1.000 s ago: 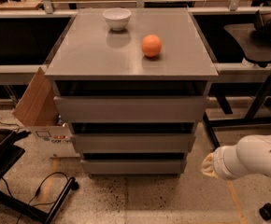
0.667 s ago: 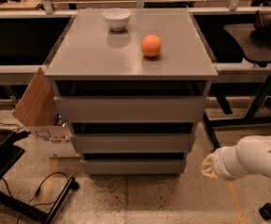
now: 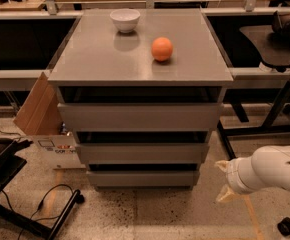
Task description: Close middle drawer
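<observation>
**Grey drawer front lying up and to the left of the tool**

Leaning against the cabinet's left side: a cardboard box (image 3: 35,109), playing no part in the push. Moving right, resting on the grey tabletop (image 3: 95,59): a white bowl (image 3: 125,20) near the back and an orange (image 3: 162,49) just right of centre, both well above the work.

Sitting below these, second in the stack of three fronts: the middle drawer (image 3: 142,153), running its long axis left to right and facing the camera. Showing a dark gap along its top edge, so probably standing out a little from the cabinet body, though by how much cannot be told from this angle. Lying above it, the taller top drawer front (image 3: 140,116); lying beneath, the narrower bottom drawer front (image 3: 142,178).

Hanging low at the far right, outside the cabinet's right edge and near the floor: the tool (image 3: 224,180), pointing leftward with its two cream tips spread apart and gripping nothing. Touching no drawer.

Judging the coming move: needing to travel left and slightly upward to get in front of the middle front, then pressing straight back into the cabinet, across the long axis. Risking contact with the bottom front instead, being the closer one in height.
</observation>
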Available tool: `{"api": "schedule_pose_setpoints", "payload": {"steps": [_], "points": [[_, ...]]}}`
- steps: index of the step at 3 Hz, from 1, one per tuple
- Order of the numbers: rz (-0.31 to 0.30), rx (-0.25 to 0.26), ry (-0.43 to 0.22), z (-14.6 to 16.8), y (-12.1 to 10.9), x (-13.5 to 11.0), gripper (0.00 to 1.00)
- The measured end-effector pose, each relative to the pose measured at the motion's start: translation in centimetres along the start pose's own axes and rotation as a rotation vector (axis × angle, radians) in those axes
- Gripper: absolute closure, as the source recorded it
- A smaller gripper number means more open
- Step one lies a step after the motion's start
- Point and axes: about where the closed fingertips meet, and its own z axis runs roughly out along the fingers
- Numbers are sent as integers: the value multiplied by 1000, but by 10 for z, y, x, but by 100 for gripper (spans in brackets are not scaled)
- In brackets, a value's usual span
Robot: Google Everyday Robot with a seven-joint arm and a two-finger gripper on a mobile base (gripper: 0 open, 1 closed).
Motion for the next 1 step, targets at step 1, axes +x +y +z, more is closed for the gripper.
{"api": "schedule_pose_setpoints", "payload": {"steps": [1], "points": [[0,-1,0,0,0,0,0]]}}
